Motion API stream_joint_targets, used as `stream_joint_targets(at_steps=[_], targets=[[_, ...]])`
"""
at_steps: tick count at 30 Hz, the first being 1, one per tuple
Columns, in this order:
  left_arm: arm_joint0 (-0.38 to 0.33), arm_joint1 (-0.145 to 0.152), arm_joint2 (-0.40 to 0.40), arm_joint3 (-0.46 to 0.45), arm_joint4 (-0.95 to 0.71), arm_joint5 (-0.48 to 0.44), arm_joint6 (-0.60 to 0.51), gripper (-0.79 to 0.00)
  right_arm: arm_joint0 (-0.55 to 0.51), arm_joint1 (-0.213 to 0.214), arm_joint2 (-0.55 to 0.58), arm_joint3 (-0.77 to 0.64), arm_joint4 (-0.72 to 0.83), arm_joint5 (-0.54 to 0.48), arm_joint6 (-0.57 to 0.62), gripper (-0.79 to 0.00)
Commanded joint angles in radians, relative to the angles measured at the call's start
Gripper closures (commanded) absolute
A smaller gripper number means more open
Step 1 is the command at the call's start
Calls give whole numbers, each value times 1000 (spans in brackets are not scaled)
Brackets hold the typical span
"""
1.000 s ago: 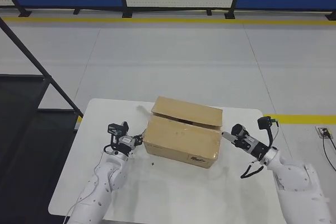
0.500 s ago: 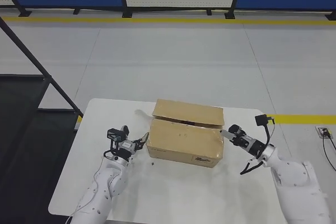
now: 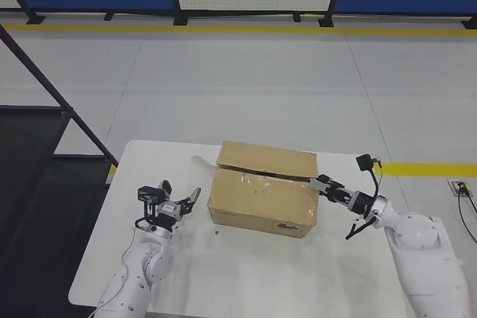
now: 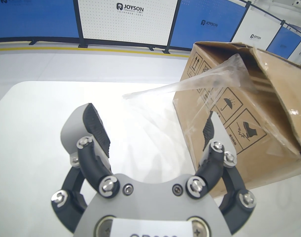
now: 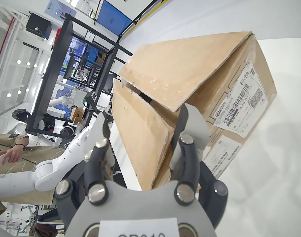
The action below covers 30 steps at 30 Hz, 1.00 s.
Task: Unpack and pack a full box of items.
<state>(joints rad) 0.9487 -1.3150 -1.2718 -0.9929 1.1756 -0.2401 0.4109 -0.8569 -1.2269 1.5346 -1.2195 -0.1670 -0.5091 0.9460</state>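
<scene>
A brown cardboard box (image 3: pixel 262 195) lies in the middle of the white table (image 3: pixel 254 266), its top flaps closed with a dark slit between them. A strip of clear tape (image 4: pixel 180 87) hangs loose from its left end. My left gripper (image 3: pixel 188 198) is open a short way left of that end, with nothing between its fingers (image 4: pixel 96 124). My right gripper (image 3: pixel 319 182) is at the box's right end, open. In the right wrist view the corner of the near top flap (image 5: pixel 140 129) lies between its fingers (image 5: pixel 189 119), beside the white shipping label (image 5: pixel 241 102).
A small dark speck (image 3: pixel 215 233) lies on the table in front of the box. Bare table runs along the front and the left side. A black metal frame (image 3: pixel 40 79) stands off the table's left rear corner.
My left gripper has drawn back leftward from the box's end. My right gripper has moved in to the box's right top corner. The box has shifted slightly to the right.
</scene>
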Motion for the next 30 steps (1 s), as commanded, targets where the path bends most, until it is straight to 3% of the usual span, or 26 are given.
stream_joint_targets(at_steps=[1, 3, 10, 14, 20, 30], targets=[[3, 1, -2, -5, 3, -1, -3, -785, -2, 3, -5, -3, 4, 2, 6, -206], [5, 1, -5, -8, 4, -2, -5, -785, -5, 6, -11, -7, 6, 7, 18, -179], [11, 4, -15, -14, 7, -9, -6, -785, -24, 20, -15, -22, 38, 6, 59, -219], [12, 4, -17, -18, 10, -11, -6, -785, -48, 27, -14, -43, 32, 11, 37, -299], [2, 1, -4, -15, 28, 2, -15, -785, -89, 39, -10, -85, 34, 38, 42, -345], [-6, -6, 28, -3, 68, -3, 3, -785, -139, 53, -13, -142, 69, 98, 41, -351]])
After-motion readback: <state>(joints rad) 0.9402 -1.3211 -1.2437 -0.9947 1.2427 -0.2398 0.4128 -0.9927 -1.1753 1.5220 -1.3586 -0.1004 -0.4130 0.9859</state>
